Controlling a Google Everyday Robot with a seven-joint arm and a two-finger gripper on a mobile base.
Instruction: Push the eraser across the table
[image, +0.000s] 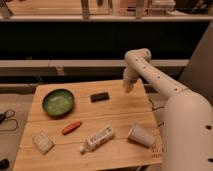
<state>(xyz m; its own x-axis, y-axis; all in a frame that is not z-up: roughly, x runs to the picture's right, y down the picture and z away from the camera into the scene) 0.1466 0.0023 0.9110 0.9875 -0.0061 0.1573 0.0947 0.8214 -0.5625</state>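
Observation:
The eraser (99, 96) is a small flat black block lying on the light wooden table (117, 112), at the far middle, right of the green bowl (58, 101). My gripper (128, 88) hangs at the end of the white arm over the table's far right part, to the right of the eraser and apart from it. It holds nothing that I can see.
An orange carrot-like item (71, 127) lies left of centre. A white bottle (97, 139) lies on its side near the front. A pale packet (42, 141) sits front left. A tipped pale cup (140, 135) lies front right. Dark shelving stands behind the table.

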